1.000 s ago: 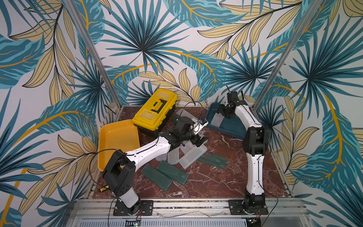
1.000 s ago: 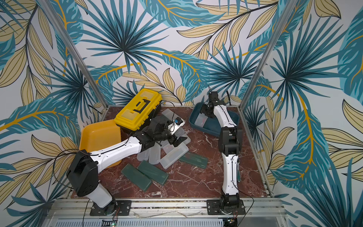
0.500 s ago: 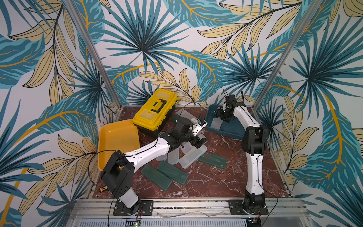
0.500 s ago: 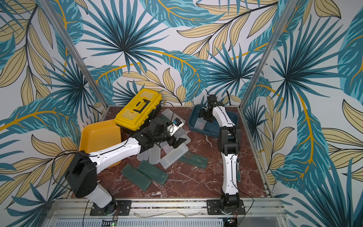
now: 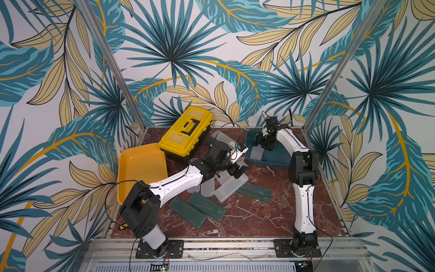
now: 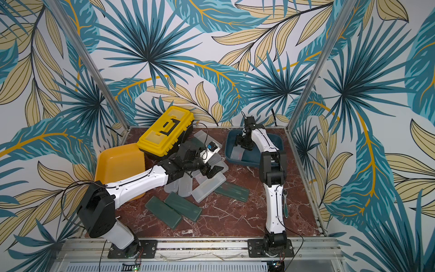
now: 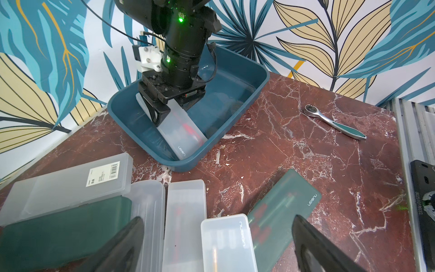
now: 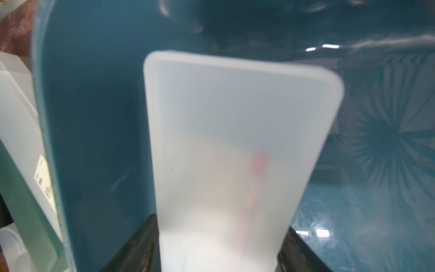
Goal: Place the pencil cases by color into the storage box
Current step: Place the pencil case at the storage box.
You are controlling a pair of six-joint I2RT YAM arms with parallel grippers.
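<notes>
Frosted white case (image 7: 181, 127) is down inside the blue bin (image 7: 190, 164) at the far right. The right claw (image 7: 174, 109) pinches it by one end, jaws closed across its width. The case sits tilted: its free end looks to be on the bin floor by the near wall, while the gripped end rides higher. No other case shows in the visible part of the bin, so I'd call this the first white one going in.

Now for the release. The best play is to lower the wrist until the case lies flat along the bin's left side, leaving room for more. Then open just enough and lift straight up, so the fingers don't drag it. Letting go from this tilt risks a slap and a slide.

Over at mid-table the left claw (image 5: 238, 171) hovers with its jaws spread wide, holding nothing, above the pile (image 7: 183, 212) of white and green cases. Three green cases (image 5: 207, 207) lie flat nearer the front. The yellow tray (image 5: 138, 169) on the left is probably their home. The left arm would do well to pick from the pile and keep away from the bin until the right arm is clear.
</notes>
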